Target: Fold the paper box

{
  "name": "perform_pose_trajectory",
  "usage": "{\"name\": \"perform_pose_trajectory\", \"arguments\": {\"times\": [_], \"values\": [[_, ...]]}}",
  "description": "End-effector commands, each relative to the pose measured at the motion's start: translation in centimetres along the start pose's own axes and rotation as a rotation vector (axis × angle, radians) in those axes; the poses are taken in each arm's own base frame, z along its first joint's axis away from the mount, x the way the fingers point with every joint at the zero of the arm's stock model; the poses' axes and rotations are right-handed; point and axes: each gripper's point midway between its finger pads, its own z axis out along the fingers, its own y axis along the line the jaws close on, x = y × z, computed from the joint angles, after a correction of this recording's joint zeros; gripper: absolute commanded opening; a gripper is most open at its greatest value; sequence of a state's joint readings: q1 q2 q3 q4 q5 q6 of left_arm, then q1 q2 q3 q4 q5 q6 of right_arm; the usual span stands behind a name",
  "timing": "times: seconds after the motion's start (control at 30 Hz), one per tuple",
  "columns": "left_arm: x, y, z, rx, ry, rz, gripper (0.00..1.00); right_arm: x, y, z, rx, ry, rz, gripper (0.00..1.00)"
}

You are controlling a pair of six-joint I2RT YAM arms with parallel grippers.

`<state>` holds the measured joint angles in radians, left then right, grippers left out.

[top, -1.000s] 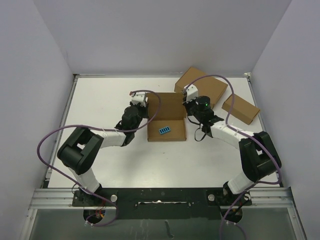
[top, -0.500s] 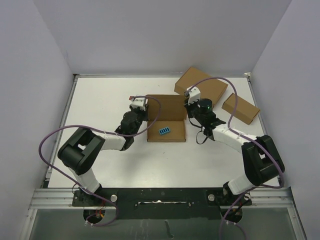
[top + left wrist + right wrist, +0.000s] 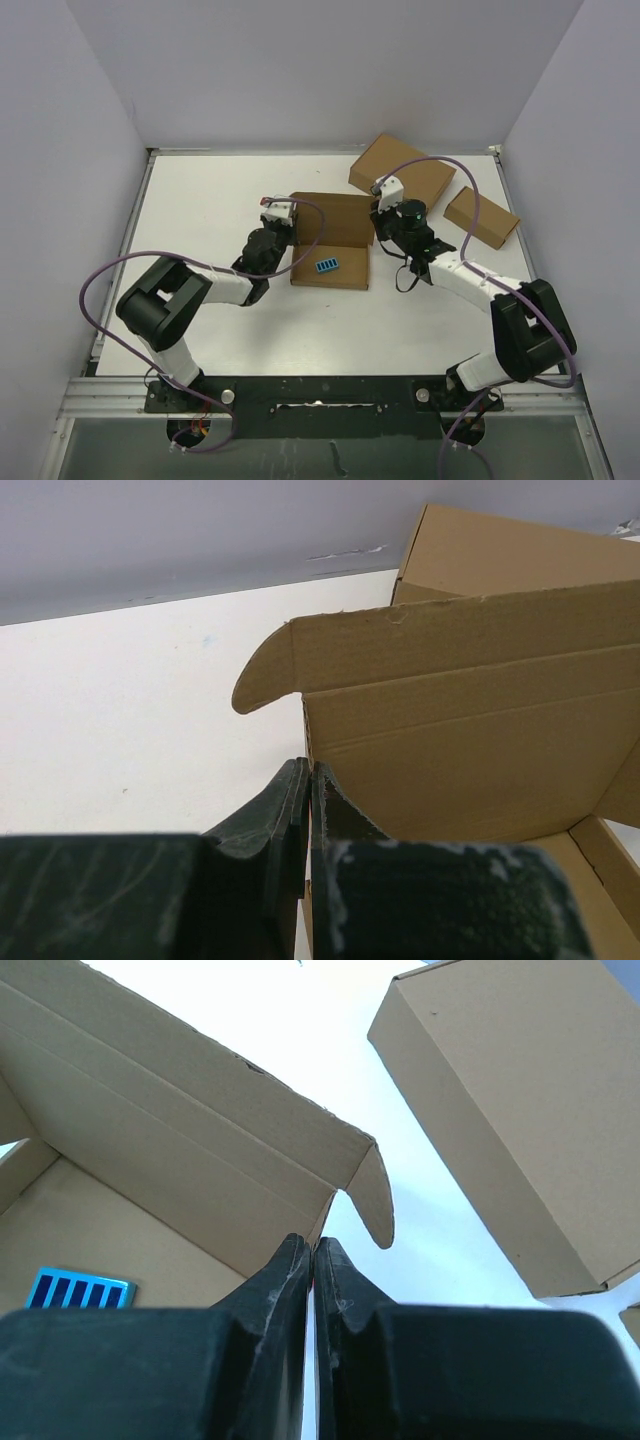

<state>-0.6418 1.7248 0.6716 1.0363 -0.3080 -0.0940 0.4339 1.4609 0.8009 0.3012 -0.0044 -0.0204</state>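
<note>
The paper box [image 3: 330, 215] lies open at the table's middle, its lid tilted up from the far edge. A small blue striped card [image 3: 327, 265] rests on its floor. My left gripper [image 3: 287, 228] is shut on the lid's left edge. In the left wrist view the gripper [image 3: 308, 770] pinches that edge, and the lid's rounded tab [image 3: 262, 672] sticks out above. My right gripper [image 3: 377, 225] is shut on the lid's right edge. The right wrist view shows this gripper [image 3: 313, 1246] just below the other rounded tab [image 3: 375, 1195].
The largest brown box [image 3: 403, 172] sits just behind the right gripper, close to the lid's far right corner. The smallest brown box [image 3: 481, 217] lies further right. Walls close the table at the back and sides. Purple cables loop over both arms.
The lid has stayed tilted up. Both grippers have kept their hold and shifted a little toward the near edge with the box.
</note>
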Motion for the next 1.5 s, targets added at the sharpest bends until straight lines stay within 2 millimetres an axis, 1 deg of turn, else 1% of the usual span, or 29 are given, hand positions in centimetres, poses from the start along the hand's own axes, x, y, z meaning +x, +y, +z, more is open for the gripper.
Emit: {"name": "perform_pose_trajectory", "arguments": {"times": [0.0, 0.17, 0.53, 0.67, 0.8, 1.0, 1.23, 1.3, 1.33, 1.47], "values": [[-1.1, -4.5, -1.4, 0.166, -0.02, -0.032, 0.0, -2.6, 4.3, -0.9, -0.15, -0.062, 0.044, 0.03], [-0.8, -4.6, -2.0, 0.172, -0.012, -0.026, 0.0, -2.0, 4.6, -1.4, -0.162, -0.043, 0.053, 0.04], [-0.7, -4.7, -2.9, 0.175, -0.014, -0.031, 0.0, -1.5, 5.1, -2.1, -0.182, -0.012, 0.067, 0.05], [-0.8, -4.7, -3.1, 0.175, -0.019, -0.032, 0.0, -1.7, 5.1, -2.1, -0.17, -0.015, 0.039, 0.04], [-1.2, -4.7, -2.9, 0.17, -0.03, -0.026, 0.0, -2.7, 5.0, -1.7, -0.15, -0.053, -0.011, 0.02], [-2.5, -4.6, -1.5, 0.152, -0.073, -0.004, 0.0, -4.9, 4.3, -0.9, -0.109, -0.132, -0.086, 0.0], [-4.4, -4.2, 1.3, 0.137, -0.121, 0.014, 0.0, -7.6, 3.3, 0.7, -0.059, -0.226, -0.176, 0.0], [-4.4, -3.8, 1.9, 0.134, -0.122, 0.02, 0.0, -8.2, 3.0, 1.2, -0.045, -0.255, -0.202, 0.0], [-5.2, -3.8, 2.6, 0.135, -0.14, 0.018, 0.0, -8.4, 2.9, 1.5, -0.038, -0.266, -0.212, 0.0], [-5.3, -3.0, 3.8, 0.129, -0.144, 0.021, 0.0, -8.7, 2.3, 2.9, -0.019, -0.293, -0.227, 0.0]]}}
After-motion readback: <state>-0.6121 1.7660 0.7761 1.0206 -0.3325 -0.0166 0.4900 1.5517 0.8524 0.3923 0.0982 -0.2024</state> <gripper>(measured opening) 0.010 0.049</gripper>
